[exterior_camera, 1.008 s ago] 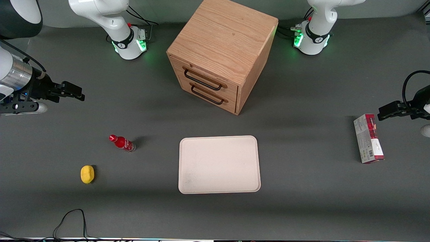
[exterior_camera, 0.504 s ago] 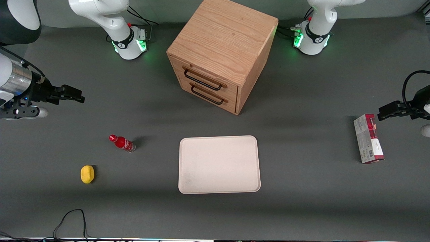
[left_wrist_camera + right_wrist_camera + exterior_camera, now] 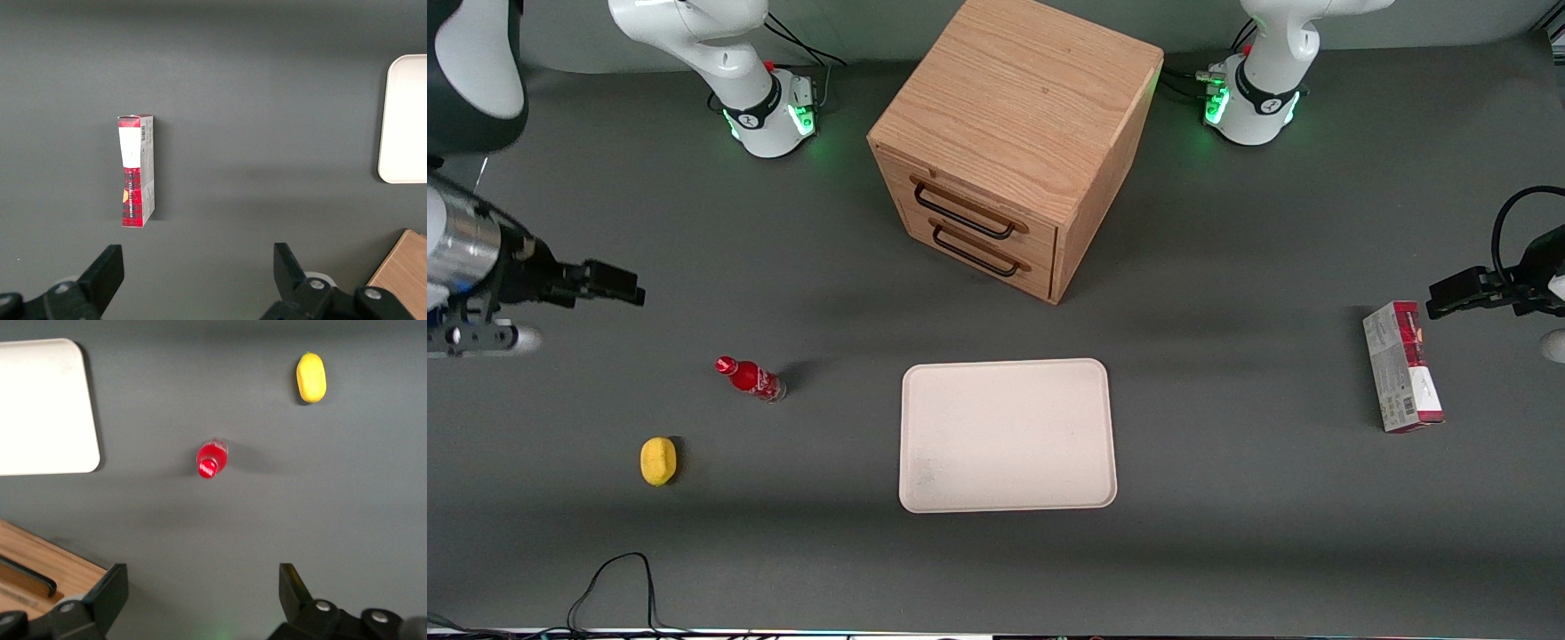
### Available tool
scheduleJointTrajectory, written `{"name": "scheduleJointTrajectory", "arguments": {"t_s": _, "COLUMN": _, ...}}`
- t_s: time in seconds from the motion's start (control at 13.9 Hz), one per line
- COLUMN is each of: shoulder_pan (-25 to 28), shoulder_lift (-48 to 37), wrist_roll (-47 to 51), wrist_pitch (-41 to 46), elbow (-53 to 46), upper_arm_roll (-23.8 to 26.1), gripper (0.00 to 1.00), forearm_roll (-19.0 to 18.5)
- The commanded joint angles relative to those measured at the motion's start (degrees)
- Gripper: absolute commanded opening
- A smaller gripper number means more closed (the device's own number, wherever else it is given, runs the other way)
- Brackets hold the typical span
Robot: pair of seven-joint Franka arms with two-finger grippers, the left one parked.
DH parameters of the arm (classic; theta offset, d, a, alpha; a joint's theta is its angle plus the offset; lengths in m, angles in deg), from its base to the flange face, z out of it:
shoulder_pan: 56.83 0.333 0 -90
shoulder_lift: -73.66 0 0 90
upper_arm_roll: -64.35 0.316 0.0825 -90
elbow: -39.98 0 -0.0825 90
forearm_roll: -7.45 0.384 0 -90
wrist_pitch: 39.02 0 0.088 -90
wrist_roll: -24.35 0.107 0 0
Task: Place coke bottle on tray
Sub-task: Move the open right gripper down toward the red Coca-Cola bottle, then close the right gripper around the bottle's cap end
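Observation:
The coke bottle (image 3: 749, 379), small and red with a red cap, stands upright on the dark table toward the working arm's end; it also shows in the right wrist view (image 3: 211, 459). The cream-white tray (image 3: 1008, 435) lies flat in the middle of the table, nearer the front camera than the wooden cabinet; its corner shows in the right wrist view (image 3: 47, 407). My right gripper (image 3: 624, 288) hangs above the table, farther from the front camera than the bottle and well apart from it. Its fingers (image 3: 110, 590) are open with nothing between them.
A yellow lemon (image 3: 658, 460) lies nearer the front camera than the bottle. A wooden two-drawer cabinet (image 3: 1014, 142) stands at mid table. A red-and-grey carton box (image 3: 1401, 366) lies toward the parked arm's end. A black cable (image 3: 618, 587) loops at the front edge.
My right gripper has moved nearer the front camera and toward the bottle, staying open. The bottle, tray and lemon have not moved.

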Motion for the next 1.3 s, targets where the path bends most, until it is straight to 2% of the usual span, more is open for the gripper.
{"name": "scheduleJointTrajectory", "arguments": {"t_s": 0.0, "shoulder_pan": 0.56, "shoulder_lift": 9.67, "wrist_roll": 2.79, "wrist_pitch": 4.85, "elbow": -12.84, "upper_arm_roll": 0.41, "gripper": 1.0, "forearm_roll": 0.53}}
{"name": "scheduleJointTrajectory", "arguments": {"t_s": 0.22, "shoulder_pan": 0.65, "shoulder_lift": 9.67, "wrist_roll": 1.91, "wrist_pitch": 4.76, "elbow": -12.23, "upper_arm_roll": 0.32, "gripper": 1.0, "forearm_roll": 0.44}}
{"name": "scheduleJointTrajectory", "arguments": {"t_s": 0.43, "shoulder_pan": 0.74, "shoulder_lift": 8.27, "wrist_roll": 1.82, "wrist_pitch": 3.1, "elbow": -6.89, "upper_arm_roll": 0.32, "gripper": 1.0, "forearm_roll": 0.53}}
{"name": "scheduleJointTrajectory", "arguments": {"t_s": 0.58, "shoulder_pan": 0.83, "shoulder_lift": 3.9, "wrist_roll": 1.64, "wrist_pitch": -2.93, "elbow": 2.57, "upper_arm_roll": 0.32, "gripper": 1.0, "forearm_roll": 0.53}}
{"name": "scheduleJointTrajectory", "arguments": {"t_s": 0.79, "shoulder_pan": 0.83, "shoulder_lift": -4.02, "wrist_roll": -1.16, "wrist_pitch": -16.81, "elbow": 20.16, "upper_arm_roll": 0.23, "gripper": 1.0, "forearm_roll": 0.53}}
{"name": "scheduleJointTrajectory", "arguments": {"t_s": 1.22, "shoulder_pan": 1.0, "shoulder_lift": -4.57, "wrist_roll": -1.26, "wrist_pitch": -31.78, "elbow": 31.44, "upper_arm_roll": 0.23, "gripper": 1.0, "forearm_roll": 0.44}}
